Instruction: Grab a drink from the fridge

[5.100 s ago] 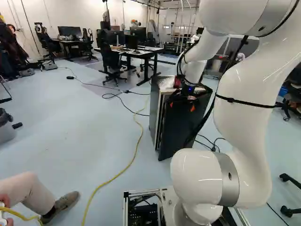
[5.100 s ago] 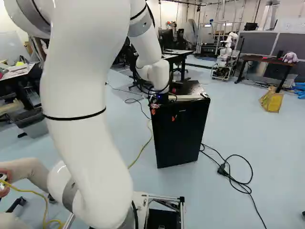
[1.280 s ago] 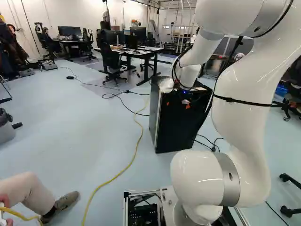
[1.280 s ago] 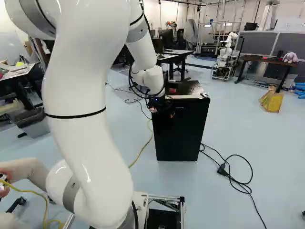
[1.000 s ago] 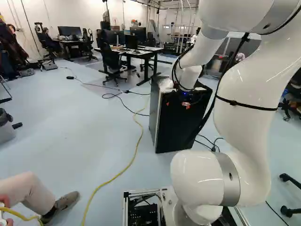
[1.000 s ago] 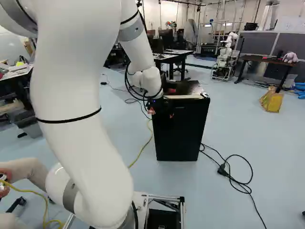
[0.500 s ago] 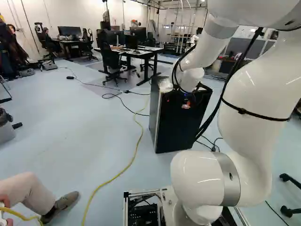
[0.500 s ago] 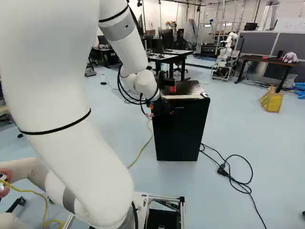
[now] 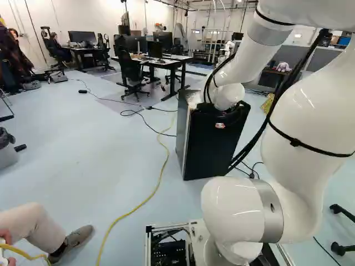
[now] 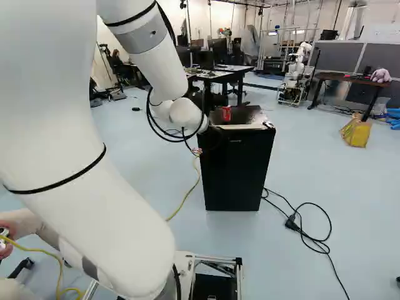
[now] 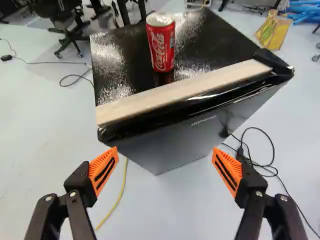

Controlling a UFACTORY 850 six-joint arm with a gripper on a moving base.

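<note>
The black fridge (image 10: 237,172) is standing with its door apparently shut. The end effector (image 11: 165,151) is hanging just short of the front top edge, fingers spreading wide, gripping nothing. The red can (image 11: 161,45) is standing upright on the fridge's top, straight ahead beyond that edge, probably needing a forward reach; white lettering is running along its side.

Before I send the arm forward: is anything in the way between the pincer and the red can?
The upper front edge of the fridge, with its pale strip, lies between the open pincer and the red can on top. I see nothing else in the way.
</note>
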